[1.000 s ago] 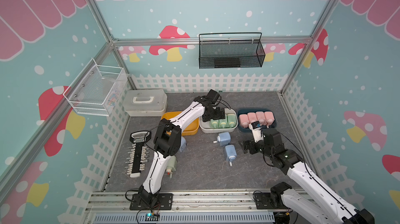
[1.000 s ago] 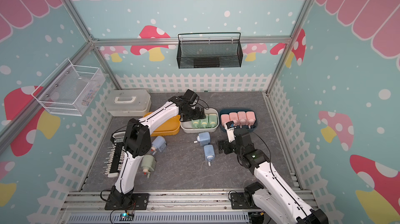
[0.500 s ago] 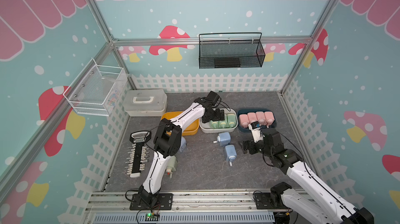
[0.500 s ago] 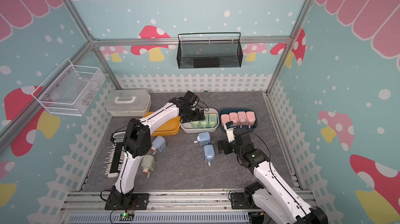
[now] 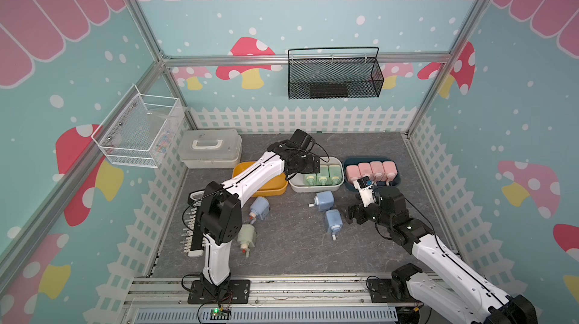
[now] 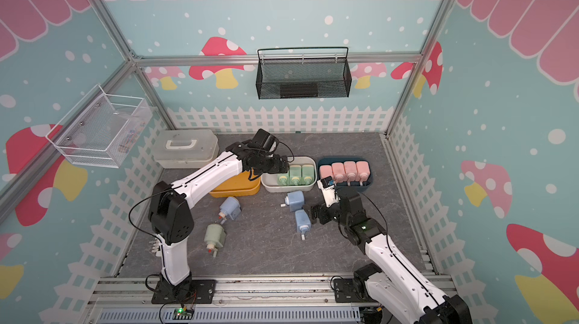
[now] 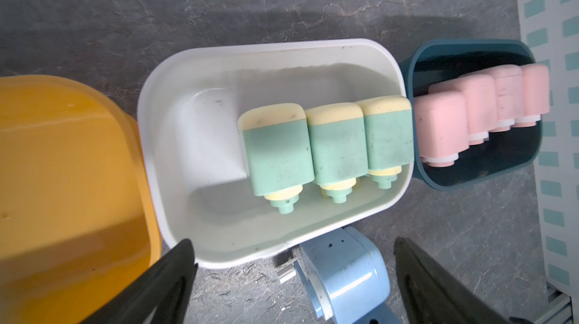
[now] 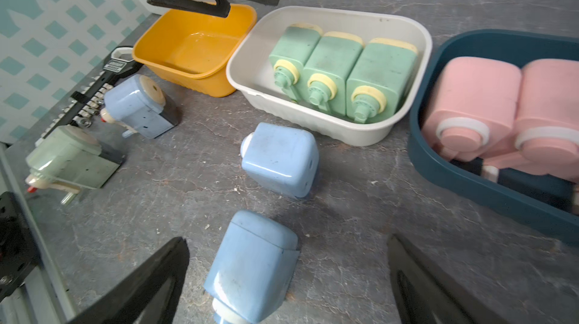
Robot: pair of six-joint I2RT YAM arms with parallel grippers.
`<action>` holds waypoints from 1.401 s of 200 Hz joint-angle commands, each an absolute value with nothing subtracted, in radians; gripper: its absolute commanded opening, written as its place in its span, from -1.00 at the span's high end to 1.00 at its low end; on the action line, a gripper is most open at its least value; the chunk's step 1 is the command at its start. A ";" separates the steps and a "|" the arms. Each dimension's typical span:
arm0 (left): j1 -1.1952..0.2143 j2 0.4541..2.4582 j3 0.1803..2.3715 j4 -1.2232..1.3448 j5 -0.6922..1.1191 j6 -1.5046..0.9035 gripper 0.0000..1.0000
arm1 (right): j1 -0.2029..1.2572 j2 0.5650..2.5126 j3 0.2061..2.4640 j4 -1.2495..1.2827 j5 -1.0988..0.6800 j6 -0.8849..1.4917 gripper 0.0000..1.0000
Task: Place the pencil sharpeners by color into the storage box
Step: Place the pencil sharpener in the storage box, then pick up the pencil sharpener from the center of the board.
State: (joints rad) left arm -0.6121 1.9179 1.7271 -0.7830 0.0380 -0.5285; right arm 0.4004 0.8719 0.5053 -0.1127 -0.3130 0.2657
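Three green pencil sharpeners [image 5: 322, 178] lie side by side in the white tray [image 7: 188, 93]. Several pink ones [image 5: 372, 170] fill the dark blue tray [image 8: 438, 169]. The yellow tray [image 5: 272, 189] holds nothing. Three blue sharpeners [image 5: 324, 200] [image 5: 333, 222] [image 5: 260, 208] and a pale green one [image 5: 247, 236] lie on the floor. My left gripper [image 5: 308, 165] [image 7: 294, 253] hangs open over the white tray's left end. My right gripper [image 5: 357, 216] [image 8: 288, 244] stands open just right of the nearer blue sharpener [image 8: 253, 266], with nothing held.
A black-and-white bar tool [image 5: 192, 228] with side pegs lies along the left fence. A lidded white case [image 5: 210, 148] stands at the back left. A black mesh basket [image 5: 333, 73] and a white wire basket [image 5: 138, 131] hang on the walls.
My right gripper has eased slightly towards the blue sharpeners. The left arm has risen and shifted a little and no sharpener has moved.
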 commanded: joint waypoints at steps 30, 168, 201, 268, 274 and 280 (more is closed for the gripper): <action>-0.621 1.632 1.446 -0.724 -0.101 -0.521 -0.98 | 0.403 0.923 0.516 0.017 -0.441 0.191 -0.97; -0.555 1.081 0.953 -0.961 -0.336 -0.747 -0.98 | 0.523 1.225 0.680 0.164 -0.477 0.203 -0.97; -0.546 0.971 0.855 -1.022 -0.335 -0.833 -0.98 | 0.540 1.246 0.676 0.252 -0.433 0.259 -0.97; -0.514 0.759 0.690 -1.044 -0.269 -0.946 -0.97 | 0.545 1.247 0.684 0.195 -0.321 0.295 -0.97; -0.514 0.752 0.677 -1.037 -0.254 -0.952 -0.98 | 0.544 1.246 0.685 0.189 -0.316 0.295 -0.97; -0.514 0.750 0.670 -1.030 -0.242 -0.958 -0.98 | 0.545 1.245 0.686 0.187 -0.311 0.295 -0.97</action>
State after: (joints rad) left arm -0.5190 0.7734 0.7082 -1.0210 -0.2977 -0.8989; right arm 0.5381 1.2407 0.6579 0.2047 -0.3450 0.2798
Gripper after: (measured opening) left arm 0.988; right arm 0.986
